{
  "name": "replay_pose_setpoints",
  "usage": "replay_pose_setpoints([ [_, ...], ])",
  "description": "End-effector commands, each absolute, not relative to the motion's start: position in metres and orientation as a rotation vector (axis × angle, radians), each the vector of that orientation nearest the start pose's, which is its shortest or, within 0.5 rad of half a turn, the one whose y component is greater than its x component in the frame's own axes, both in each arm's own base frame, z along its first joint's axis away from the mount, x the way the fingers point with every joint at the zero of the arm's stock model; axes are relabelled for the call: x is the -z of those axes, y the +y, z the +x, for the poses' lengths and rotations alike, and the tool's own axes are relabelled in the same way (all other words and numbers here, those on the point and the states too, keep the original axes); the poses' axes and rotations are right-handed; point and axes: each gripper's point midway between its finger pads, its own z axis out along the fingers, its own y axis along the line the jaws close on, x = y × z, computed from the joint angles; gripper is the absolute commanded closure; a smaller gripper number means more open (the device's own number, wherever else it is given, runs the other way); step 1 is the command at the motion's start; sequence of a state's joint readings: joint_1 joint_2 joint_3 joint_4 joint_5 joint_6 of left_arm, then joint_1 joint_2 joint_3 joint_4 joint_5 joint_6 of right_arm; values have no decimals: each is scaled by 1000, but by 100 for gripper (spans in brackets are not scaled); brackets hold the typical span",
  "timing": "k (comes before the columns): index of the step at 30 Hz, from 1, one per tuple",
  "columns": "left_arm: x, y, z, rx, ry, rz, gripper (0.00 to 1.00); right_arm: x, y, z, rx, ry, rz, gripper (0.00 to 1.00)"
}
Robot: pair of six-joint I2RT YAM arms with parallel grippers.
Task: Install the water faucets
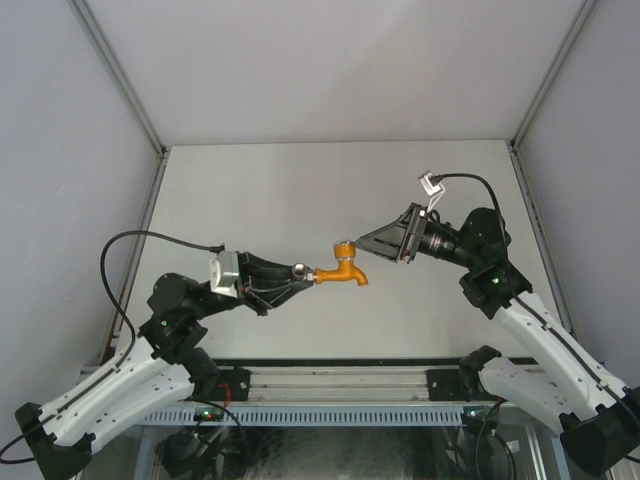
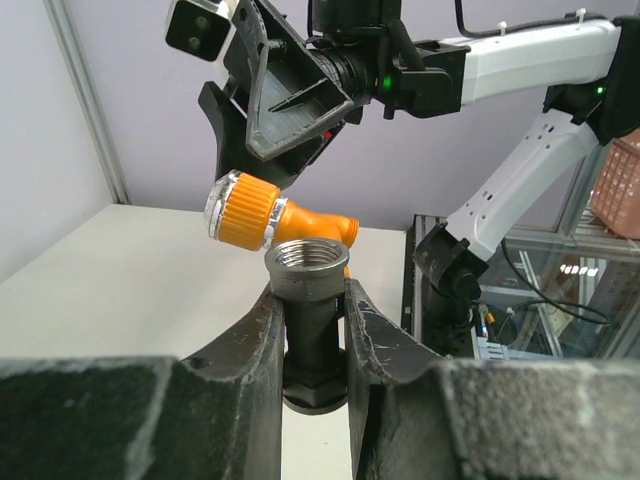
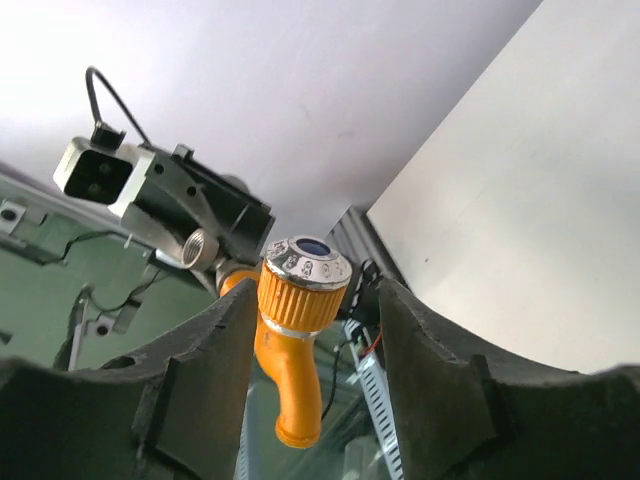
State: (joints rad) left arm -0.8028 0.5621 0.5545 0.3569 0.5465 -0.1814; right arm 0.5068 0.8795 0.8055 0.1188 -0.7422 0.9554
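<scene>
Orange tap body: 1 | grey fitting: 1, clamped in left tool | right tool wide, straddling tap body

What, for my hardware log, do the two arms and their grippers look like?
The left arm and right arm have white shell links joined by black joints, each with a small green light. The left gripper and right gripper are black and wedge-shaped, with rough-textured tapering jaws. A pale camera box sits on each wrist, fed by a looping black cable.
</scene>
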Motion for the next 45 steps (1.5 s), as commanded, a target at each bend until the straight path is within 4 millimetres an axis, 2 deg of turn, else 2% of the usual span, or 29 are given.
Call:
replay_pose_setpoints([
  [1, -369, -247, 110, 1178, 1009, 790, 100, -372, 250, 192, -1527, 1651, -260, 47],
  [7, -377, -241, 116, 1180, 1028, 709, 100, -375, 233, 195, -1393, 1590, -233, 43],
  [12, -383, -237, 123, 1187, 1052, 635, 100, -379, 213, 199, -1210, 1489, -254, 43],
  [18, -386, -237, 126, 1245, 1097, 557, 100, -381, 190, 200, -896, 1311, -446, 42],
  [24, -392, -234, 130, 1281, 1115, 480, 100, -374, 179, 200, -661, 1199, -619, 39],
  [32, -395, -234, 137, 1310, 1143, 411, 100, -357, 183, 198, -444, 1133, -824, 38],
  [38, -398, -234, 138, 1325, 1148, 386, 100, -348, 195, 194, -289, 1051, -958, 37],
  [45, -398, -231, 138, 1319, 1146, 372, 100, -348, 202, 190, -205, 995, -995, 36],
])
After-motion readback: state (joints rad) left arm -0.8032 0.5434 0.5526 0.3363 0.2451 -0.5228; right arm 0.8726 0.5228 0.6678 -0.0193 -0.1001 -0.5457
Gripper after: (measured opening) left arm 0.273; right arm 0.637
